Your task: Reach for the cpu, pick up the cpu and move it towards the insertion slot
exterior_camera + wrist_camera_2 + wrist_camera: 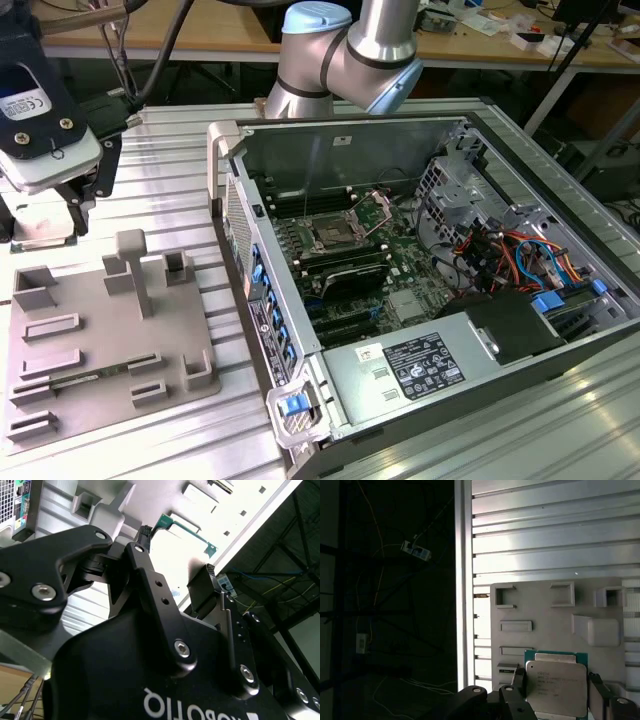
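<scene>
Silvery cpu [555, 692] gripped in pincer [557, 682], above grey tray [540, 610]

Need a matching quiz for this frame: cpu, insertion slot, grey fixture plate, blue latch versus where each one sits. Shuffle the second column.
Things
1. cpu
2. insertion slot
3. grey fixture plate
4. blue latch

Places
A. on the ribbed table, to the exterior view's left of the open case
B. at the case's near corner in the exterior view
C. held in the claw
D. on the motherboard inside the case

Pairs: 1-C, 2-D, 3-A, 4-B
</scene>
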